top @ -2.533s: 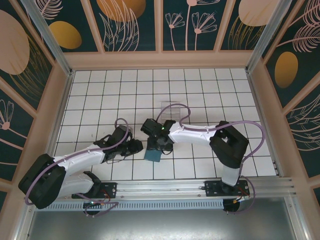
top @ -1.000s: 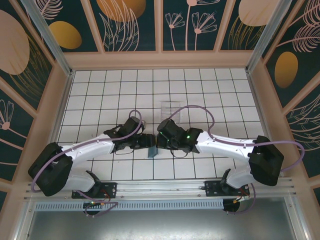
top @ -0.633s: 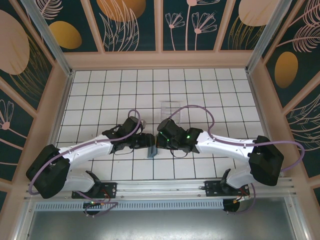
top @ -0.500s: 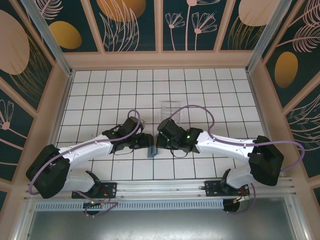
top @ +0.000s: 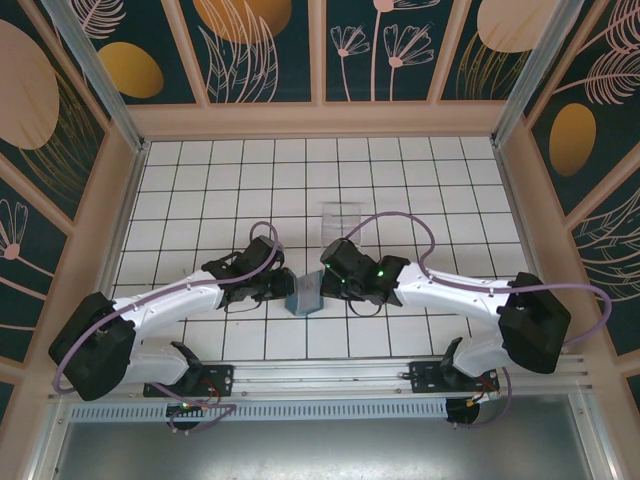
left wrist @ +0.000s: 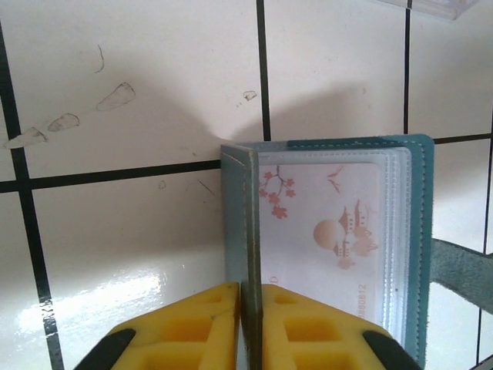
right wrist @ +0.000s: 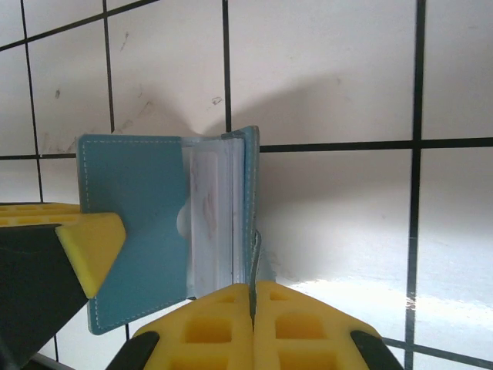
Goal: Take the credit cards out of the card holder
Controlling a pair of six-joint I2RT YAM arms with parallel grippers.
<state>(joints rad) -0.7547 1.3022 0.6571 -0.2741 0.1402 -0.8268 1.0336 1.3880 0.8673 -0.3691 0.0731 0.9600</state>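
We hold the teal card holder [top: 304, 297] open between both pincers.
Left pincer [left wrist: 250, 301] pinches a cover edge and right pincer [right wrist: 253, 297] the strap, mid-tabletop [top: 400, 190]; a blossom-printed card [left wrist: 323, 231] sits sleeved inside.

Your top external camera sits high behind the arm bases, looking down on the whole tiled table [top: 400, 170] from far off; the wrist cameras look out past the left gripper [left wrist: 250, 327] and the right gripper [right wrist: 253, 327], close above the tiles. All three views share the card holder [top: 305, 297]; the wrist pair face it from opposite sides.
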